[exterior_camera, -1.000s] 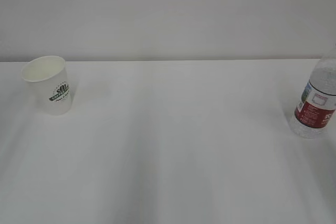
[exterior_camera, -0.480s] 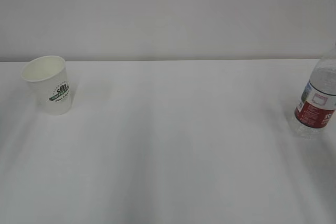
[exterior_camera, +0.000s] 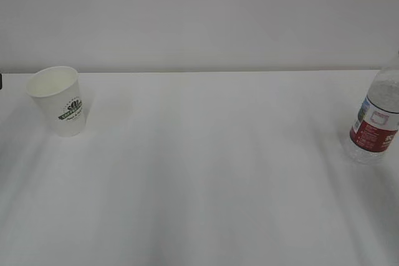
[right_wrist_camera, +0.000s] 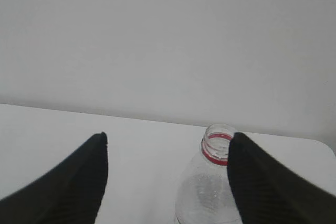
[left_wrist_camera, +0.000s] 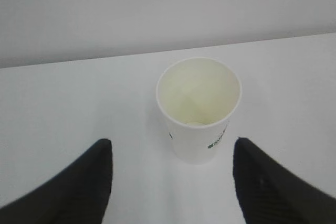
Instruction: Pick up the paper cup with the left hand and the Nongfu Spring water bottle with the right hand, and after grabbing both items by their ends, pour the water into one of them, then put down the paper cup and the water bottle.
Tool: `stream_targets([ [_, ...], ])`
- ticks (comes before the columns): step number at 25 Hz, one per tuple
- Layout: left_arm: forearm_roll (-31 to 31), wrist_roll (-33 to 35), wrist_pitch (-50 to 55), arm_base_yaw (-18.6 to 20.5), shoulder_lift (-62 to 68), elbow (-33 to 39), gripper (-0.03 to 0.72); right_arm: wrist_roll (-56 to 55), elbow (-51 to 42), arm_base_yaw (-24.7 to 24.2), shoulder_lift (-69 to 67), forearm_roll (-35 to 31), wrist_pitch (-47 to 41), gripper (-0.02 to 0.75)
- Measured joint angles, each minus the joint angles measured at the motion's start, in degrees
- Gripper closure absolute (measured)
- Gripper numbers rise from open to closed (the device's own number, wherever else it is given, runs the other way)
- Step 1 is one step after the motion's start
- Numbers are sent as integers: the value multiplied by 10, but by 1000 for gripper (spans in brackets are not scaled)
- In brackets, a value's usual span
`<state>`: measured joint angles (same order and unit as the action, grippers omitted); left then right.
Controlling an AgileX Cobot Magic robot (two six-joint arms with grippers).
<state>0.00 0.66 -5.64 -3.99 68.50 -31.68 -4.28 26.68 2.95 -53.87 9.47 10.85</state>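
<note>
The paper cup stands upright at the table's far left, and I see my left hand spread wide, both fingers just short of it, touching nothing. The Nongfu Spring water bottle stands uncapped at the far right edge; my right hand hangs open, its right finger overlapping the neck.

The paper cup is white outside with a dark green round logo and green lettering on its side, and cream inside. The water bottle is clear plastic, with a red-and-white label and a red ring around its open neck. The table is plain white, the wall behind pale grey. Both grippers' fingers are black.
</note>
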Motion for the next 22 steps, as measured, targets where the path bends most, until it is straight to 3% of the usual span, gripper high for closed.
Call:
stream_targets([
  [6,-22,0,-108,-10,0,67,169,0,-26,0,0,-19,30,202],
  [22,-58,-7,-306,-110,42,205,176,-33,-162,0,-2,-29,170,202],
])
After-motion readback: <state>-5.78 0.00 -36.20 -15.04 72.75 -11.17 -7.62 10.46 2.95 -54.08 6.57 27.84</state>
